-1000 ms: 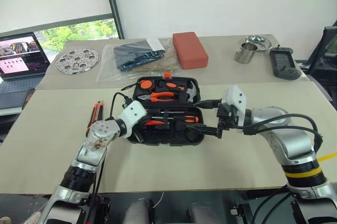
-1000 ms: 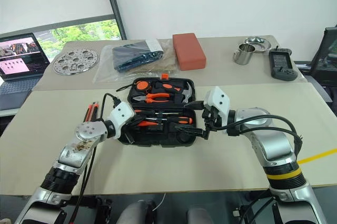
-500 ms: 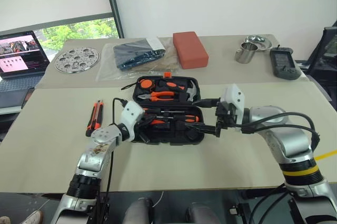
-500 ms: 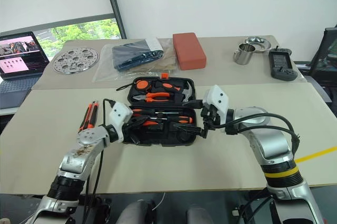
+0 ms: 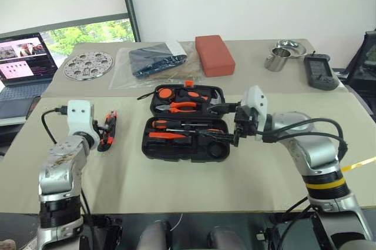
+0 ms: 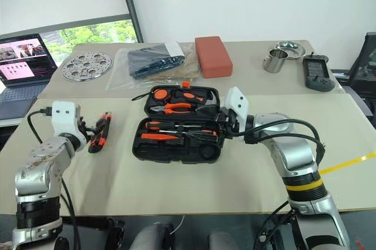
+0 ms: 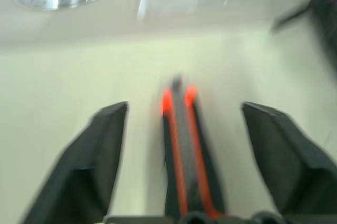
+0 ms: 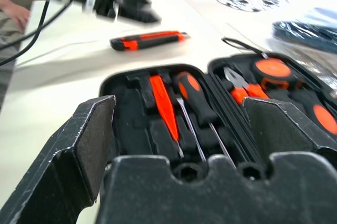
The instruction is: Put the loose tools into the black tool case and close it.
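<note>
The black tool case [image 5: 151, 144] lies open in the middle of the table, lid flat behind it. Orange-and-black screwdrivers [image 8: 196, 100] and a slim orange tester [image 8: 162, 112] rest in its front half. A black-orange utility knife [image 5: 109, 125] lies on the table left of the case. My left gripper [image 7: 184, 109] is open just above the table, and the knife [image 7: 181, 155] runs between its fingers [image 7: 100, 150]. My right gripper [image 5: 215, 138] hovers open over the case's right end, with nothing between its fingers [image 8: 87, 139].
On the far table are a perforated metal disc [image 5: 88, 66], a bagged dark blue item [image 5: 155, 62], a red block [image 5: 214, 55], a metal cup [image 5: 275, 60], a bowl [image 5: 289, 46] and a black handheld device [image 5: 320, 72]. A laptop [image 5: 26, 56] stands far left.
My left arm has swung left from the case's left end to the utility knife, and its gripper has opened. The right gripper has stayed over the case.
</note>
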`<control>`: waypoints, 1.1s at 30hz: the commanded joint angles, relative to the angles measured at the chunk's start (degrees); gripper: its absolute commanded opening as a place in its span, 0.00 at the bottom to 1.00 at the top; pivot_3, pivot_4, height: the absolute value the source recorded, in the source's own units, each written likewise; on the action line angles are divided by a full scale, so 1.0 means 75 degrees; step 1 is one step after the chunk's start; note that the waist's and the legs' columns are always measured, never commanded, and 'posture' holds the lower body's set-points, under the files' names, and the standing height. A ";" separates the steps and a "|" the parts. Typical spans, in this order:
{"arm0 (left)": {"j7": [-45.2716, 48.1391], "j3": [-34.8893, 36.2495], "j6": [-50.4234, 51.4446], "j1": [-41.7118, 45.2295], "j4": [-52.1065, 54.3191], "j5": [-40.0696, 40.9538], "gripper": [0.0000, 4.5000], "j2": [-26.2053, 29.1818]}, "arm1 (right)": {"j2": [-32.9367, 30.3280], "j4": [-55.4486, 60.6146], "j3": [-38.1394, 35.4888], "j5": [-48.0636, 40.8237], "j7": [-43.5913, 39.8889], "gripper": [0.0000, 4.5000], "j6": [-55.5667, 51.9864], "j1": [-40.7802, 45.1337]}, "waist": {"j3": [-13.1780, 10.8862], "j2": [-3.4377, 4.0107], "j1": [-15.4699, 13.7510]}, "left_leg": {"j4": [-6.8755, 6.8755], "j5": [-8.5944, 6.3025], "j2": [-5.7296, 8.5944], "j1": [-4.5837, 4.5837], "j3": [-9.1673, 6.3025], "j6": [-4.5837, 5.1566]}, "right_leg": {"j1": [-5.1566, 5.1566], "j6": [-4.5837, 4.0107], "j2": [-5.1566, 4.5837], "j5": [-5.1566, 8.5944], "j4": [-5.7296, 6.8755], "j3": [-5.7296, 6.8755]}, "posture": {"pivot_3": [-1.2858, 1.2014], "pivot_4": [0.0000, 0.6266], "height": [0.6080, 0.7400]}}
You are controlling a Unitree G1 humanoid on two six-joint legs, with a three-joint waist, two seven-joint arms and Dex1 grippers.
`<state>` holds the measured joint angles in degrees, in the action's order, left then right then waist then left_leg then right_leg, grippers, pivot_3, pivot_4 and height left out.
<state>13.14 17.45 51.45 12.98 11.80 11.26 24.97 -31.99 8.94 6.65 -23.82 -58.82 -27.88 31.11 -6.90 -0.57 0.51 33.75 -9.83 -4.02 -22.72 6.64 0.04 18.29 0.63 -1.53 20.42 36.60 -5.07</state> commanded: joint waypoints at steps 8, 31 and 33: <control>0.0275 -0.0178 -0.0076 0.0126 -0.0651 0.0110 1.00 0.0124 | 0.0083 0.0091 0.0023 -0.0024 -0.0168 1.00 0.0192 0.0264 | -0.0003 -0.0005 0.0042 | -0.0016 0.0005 -0.0005 0.0002 -0.0005 -0.0008 | 0.0002 -0.0003 0.0004 -0.0001 -0.0004 0.0007 | 0.52 0.24 1.00; 0.5496 -0.1503 -0.5411 0.0805 -0.1428 0.0780 0.40 0.1807 | -0.0514 0.0220 -0.0517 -0.0194 -0.0252 1.00 0.0105 -0.0212 | -0.0015 -0.0023 0.0003 | -0.0109 0.0022 0.0001 0.0016 0.0018 -0.0038 | 0.0001 -0.0023 -0.0013 -0.0013 -0.0078 0.0013 | 0.52 0.24 1.00; 0.6112 -0.1771 -0.5862 0.1027 -0.1603 0.0744 0.40 0.1907 | -0.0584 0.0270 -0.0573 -0.0169 -0.0218 1.00 0.0138 -0.0296 | -0.0015 -0.0023 0.0013 | -0.0109 0.0021 -0.0001 0.0007 0.0018 -0.0034 | 0.0005 -0.0023 -0.0006 -0.0013 -0.0086 0.0014 | 0.52 0.24 1.00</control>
<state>55.00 4.94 11.45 19.20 -0.20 15.98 38.05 -35.63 8.69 4.25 -23.90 -60.41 -27.86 28.83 -7.01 -0.74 0.61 32.94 -9.67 -4.04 -22.70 6.76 -0.21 18.35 0.46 -1.55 20.32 35.95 -4.97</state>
